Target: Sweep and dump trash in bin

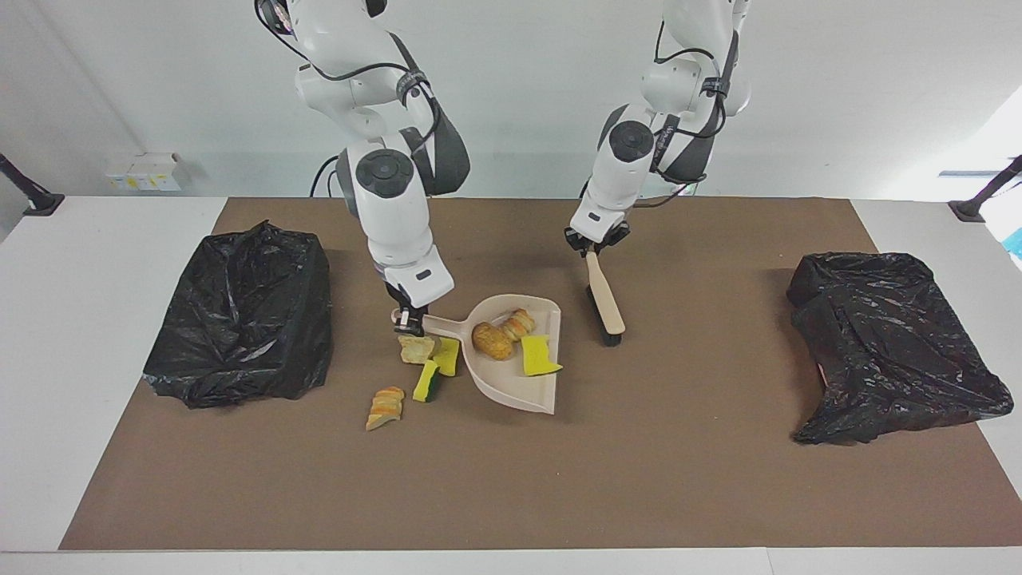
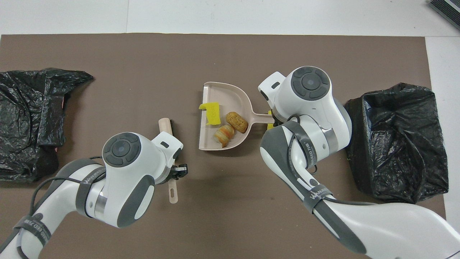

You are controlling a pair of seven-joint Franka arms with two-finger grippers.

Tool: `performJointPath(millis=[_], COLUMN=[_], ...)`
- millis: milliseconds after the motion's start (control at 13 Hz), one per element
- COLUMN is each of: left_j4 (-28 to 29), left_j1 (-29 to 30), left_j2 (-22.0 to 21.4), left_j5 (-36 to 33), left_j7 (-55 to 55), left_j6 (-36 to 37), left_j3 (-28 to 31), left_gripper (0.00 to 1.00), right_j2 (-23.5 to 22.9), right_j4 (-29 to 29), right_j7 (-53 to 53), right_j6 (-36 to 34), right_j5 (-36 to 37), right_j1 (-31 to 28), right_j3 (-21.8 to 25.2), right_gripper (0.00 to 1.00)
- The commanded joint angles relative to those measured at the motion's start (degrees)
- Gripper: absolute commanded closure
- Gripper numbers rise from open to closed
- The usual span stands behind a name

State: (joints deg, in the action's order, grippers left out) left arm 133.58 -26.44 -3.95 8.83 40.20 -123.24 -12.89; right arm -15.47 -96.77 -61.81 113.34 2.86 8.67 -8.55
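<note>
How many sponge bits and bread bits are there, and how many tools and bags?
Sponge pieces: 3
Bread chunks: 4
Dustpan: 1
Brush: 1
Black bags: 2
Total: 11

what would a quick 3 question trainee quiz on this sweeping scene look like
1. True or false: the right gripper is shut on the dustpan handle.
2. How many trash pieces lie in the dustpan?
3. Multiple choice: what does the left gripper hold? A) black bin bag B) brush C) yellow sponge piece

Key:
1. True
2. Three: the yellow sponge piece and two bread chunks. Four more pieces lie on the mat beside the handle.
3. B
</note>
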Motion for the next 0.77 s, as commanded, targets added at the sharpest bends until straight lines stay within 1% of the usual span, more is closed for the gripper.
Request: performJointPath(millis=[0,77,154,231,308,385,462,538,692], left_j4=[4.75,6.24,7.21,8.79,10.28,10.04,9.6,8.9,6.97], left_j1=[-6.32,-8.43,-11.67,-13.88,-15.12,-15.13,-14.52,-13.64,-10.23], left_j2=[-5.27,-6.59,-6.43,-6.08,-6.33,-6.08,-5.46,-5.11,-3.62], left_j5=[-1.09,-1.09,-1.09,-1.01,-1.0,-1.0,-1.0,-1.0,-1.0], left_j7=[5.67,7.07,8.91,10.49,12.77,14.1,13.76,14.28,13.41], left_j6=[-1.48,-1.65,-2.18,-4.79,-7.08,-7.71,-7.98,-7.72,-6.67], left_j3=[0.67,0.59,0.59,0.59,0.59,0.59,0.67,0.76,0.85], left_gripper=[1.0,1.0,1.0,1.0,1.0,0.99,0.7,0.01,0.0], right_j2=[4.64,6.22,7.37,8.08,9.3,10.01,10.71,11.42,12.3], right_j4=[-0.7,-0.7,-0.7,-0.7,-0.78,-0.78,-0.78,-0.78,-0.78], right_j7=[-7.86,-9.46,-10.86,-13.14,-16.3,-18.76,-20.62,-23.16,-29.04], right_j6=[-3.2,-4.17,-5.22,-6.45,-7.77,-9.96,-11.81,-13.04,-16.11], right_j5=[-4.35,-4.35,-4.44,-5.4,-7.24,-7.86,-7.87,-7.87,-7.78], right_j1=[-7.06,-9.27,-12.25,-15.15,-17.7,-20.6,-23.24,-25.96,-31.93], right_j3=[-0.68,-0.67,-0.67,-0.76,-0.5,-0.41,-0.41,-0.41,-0.24], right_gripper=[1.0,1.0,1.0,1.0,1.0,1.0,1.0,1.0,1.0])
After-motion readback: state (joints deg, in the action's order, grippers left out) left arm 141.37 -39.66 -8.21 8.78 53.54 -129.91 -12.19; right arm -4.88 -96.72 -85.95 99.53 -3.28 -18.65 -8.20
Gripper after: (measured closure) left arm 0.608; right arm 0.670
